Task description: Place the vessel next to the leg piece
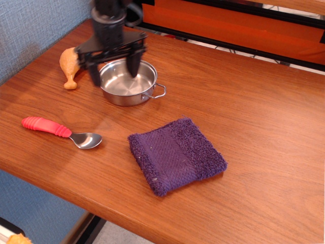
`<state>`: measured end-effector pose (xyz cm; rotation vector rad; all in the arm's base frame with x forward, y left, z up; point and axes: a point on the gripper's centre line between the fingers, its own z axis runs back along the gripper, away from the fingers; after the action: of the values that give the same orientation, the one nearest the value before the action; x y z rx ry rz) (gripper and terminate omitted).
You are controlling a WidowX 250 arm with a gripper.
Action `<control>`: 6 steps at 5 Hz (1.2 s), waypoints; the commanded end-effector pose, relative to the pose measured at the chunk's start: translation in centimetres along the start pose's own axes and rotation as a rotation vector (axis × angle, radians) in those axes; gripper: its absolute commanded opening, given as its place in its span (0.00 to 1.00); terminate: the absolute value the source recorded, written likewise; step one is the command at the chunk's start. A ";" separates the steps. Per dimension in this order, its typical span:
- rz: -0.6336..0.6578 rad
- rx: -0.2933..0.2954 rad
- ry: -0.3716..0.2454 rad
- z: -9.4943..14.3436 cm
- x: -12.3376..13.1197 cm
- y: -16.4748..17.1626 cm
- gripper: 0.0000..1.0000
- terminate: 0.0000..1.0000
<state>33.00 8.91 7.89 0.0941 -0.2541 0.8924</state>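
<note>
The vessel (128, 84), a shallow shiny steel pot with wire loop handles, stands on the wooden table at the back left. The leg piece (69, 65), a tan-orange toy drumstick, lies just left of it with a small gap between them. My gripper (114, 70) is open and empty, raised above the pot. One finger (94, 74) hangs over the pot's left rim and the other (133, 65) over the bowl. It holds nothing.
A red-handled metal spoon (60, 131) lies near the front left edge. A folded purple cloth (175, 155) lies in the middle front. An orange and black wall (244, 25) runs along the table's back edge.
</note>
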 end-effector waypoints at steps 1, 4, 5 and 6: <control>-0.386 -0.134 -0.014 3.8 -6.2 -4.6 1.00 0.00; -0.762 -0.214 0.025 5.5 -12.5 -7.6 1.00 0.00; -0.742 -0.222 0.013 6.3 -12.9 -7.4 1.00 0.00; -0.724 -0.212 0.031 8.0 -14.1 -7.4 1.00 0.00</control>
<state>29.97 -9.21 10.09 -0.0056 -0.1964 0.1420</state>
